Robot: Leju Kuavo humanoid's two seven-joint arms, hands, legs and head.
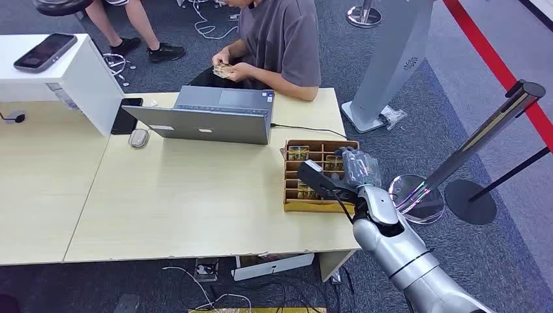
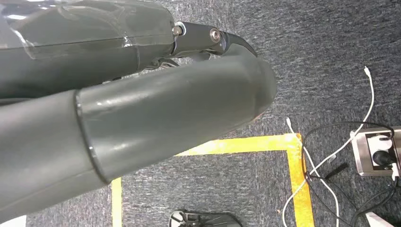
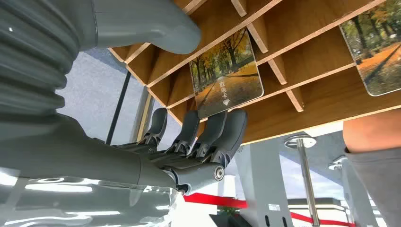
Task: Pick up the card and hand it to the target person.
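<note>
A pale wooden table (image 1: 195, 202) stood on dark grey carpet, with a person (image 1: 277, 39) seated at its far side behind an open laptop (image 1: 209, 117). Near the table's right edge lay a wooden divided tray (image 1: 293, 203), and the right hand (image 1: 355, 171) hung over it. In the right wrist view the dark fingers (image 3: 222, 130) were apart from the thumb (image 3: 156, 23), and a card (image 3: 226, 78) printed with an autumn avenue stood in a compartment between them; one fingertip seemed to touch the card's edge, but the thumb was not yet on it, so the hand held nothing. To do this step well, I judged, the thumb and fingers should close on the card's two flat faces above the divider, squarely enough that it would not tilt or catch on the wooden partitions when lifted straight out. The left hand (image 2: 142, 127) hung over the floor, and whether its fingers were spread or curled could not be told. By count: one person at the laptop, one laptop, one tray, and two cards plain in the right wrist view, the second (image 3: 376, 52) in another compartment; the head view suggested more, too small to number.
</note>
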